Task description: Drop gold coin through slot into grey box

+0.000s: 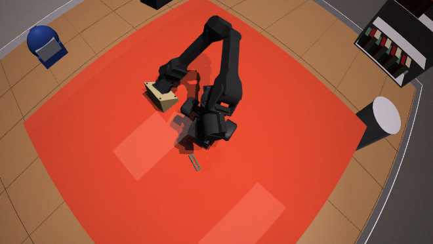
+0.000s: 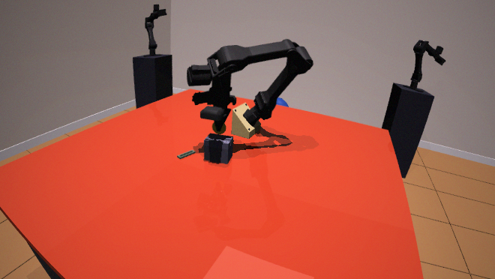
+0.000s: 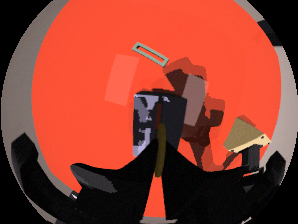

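The thin gold coin (image 2: 219,128) hangs edge-down just above the closed grey box (image 2: 217,148), clamped between the fingers of the black parallel-jaw gripper (image 2: 218,125); in the wrist view the coin (image 3: 160,151) shows as a narrow upright gold sliver in the lower middle of the frame, its flat faces against the finger pads and its long axis running up toward the box's lid (image 3: 154,123); whether its edge lines up with the slot cannot be told. Largest in view, the glossy red table top (image 2: 112,195) fills most of every frame; above its centre the black six-joint arm (image 2: 262,50) arches over from its tan wedge-shaped base (image 2: 241,121), the gripper pointing straight down; in the top view the arm (image 1: 226,75) hides the box. The shallow dark-green holder (image 1: 195,162) lies flat, a slim rectangle just below the gripper in the top view, its long axis running from upper left to lower right; in the exterior view the holder (image 2: 186,154) sits just left of the box, apart from it.
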You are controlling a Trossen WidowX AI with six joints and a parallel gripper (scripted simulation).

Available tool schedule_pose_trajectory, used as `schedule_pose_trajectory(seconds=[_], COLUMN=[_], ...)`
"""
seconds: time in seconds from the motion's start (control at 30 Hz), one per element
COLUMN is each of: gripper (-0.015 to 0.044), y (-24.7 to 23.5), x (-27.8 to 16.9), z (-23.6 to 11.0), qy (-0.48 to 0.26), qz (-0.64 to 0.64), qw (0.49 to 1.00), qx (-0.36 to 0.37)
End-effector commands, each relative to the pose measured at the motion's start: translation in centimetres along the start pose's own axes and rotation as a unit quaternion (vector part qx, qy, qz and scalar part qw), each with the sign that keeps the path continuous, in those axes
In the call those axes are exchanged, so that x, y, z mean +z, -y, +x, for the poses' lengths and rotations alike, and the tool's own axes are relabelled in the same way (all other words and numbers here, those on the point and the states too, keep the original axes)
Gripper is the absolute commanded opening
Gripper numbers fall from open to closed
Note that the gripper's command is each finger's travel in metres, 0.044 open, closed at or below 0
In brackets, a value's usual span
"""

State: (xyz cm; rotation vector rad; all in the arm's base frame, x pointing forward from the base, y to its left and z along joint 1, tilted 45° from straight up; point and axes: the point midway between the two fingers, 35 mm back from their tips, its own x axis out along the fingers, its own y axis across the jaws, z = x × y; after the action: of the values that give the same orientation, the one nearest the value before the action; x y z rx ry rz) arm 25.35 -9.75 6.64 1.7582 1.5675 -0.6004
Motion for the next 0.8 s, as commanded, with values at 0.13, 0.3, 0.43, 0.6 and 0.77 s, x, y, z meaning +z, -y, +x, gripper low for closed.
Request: schedule_pose_trajectory(seconds=[0.13,0.3,0.43,0.6,0.77], gripper=[0.0000,0.0000,0.0000,0.0000,0.0000], y=[-0.05,-0.04,0.00,0.02,0.01], x=[-0.08,-0.09,-0.11,-0.12,-0.12], z=[0.38,0.54,0.66,0.80,0.94], qy=[-0.003,-0.003,-0.003,-0.003,-0.003], qz=[0.002,0.002,0.002,0.002,0.002], qw=[1.000,1.000,1.000,1.000,1.000], qx=[0.001,0.001,0.001,0.001,0.001])
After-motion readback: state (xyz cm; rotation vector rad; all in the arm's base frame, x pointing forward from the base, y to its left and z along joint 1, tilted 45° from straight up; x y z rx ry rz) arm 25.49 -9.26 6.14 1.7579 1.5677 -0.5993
